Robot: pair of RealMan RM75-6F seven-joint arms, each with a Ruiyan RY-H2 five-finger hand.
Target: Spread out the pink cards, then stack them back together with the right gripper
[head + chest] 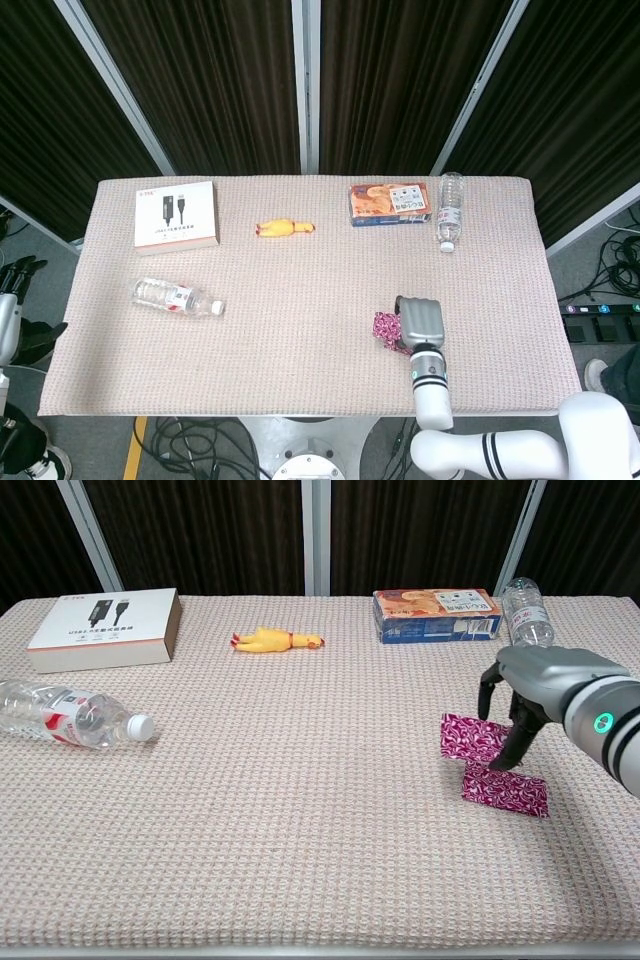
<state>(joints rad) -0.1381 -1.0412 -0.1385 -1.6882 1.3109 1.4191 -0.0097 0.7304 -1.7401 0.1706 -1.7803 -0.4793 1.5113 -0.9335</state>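
Two pink cards (pixel 474 738) (pixel 505 789): one in the right hand (pixel 525 695), one just under it. Two bottles: one (pixel 526 621) just beyond it, one (pixel 68 714) far off to its left. Two boxes (pixel 436 615) (pixel 106 628). One yellow toy (pixel 274 639).

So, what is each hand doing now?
Left hand: still, off the table at the left.
Right hand: fingers grip the upper pink card, just above the table.
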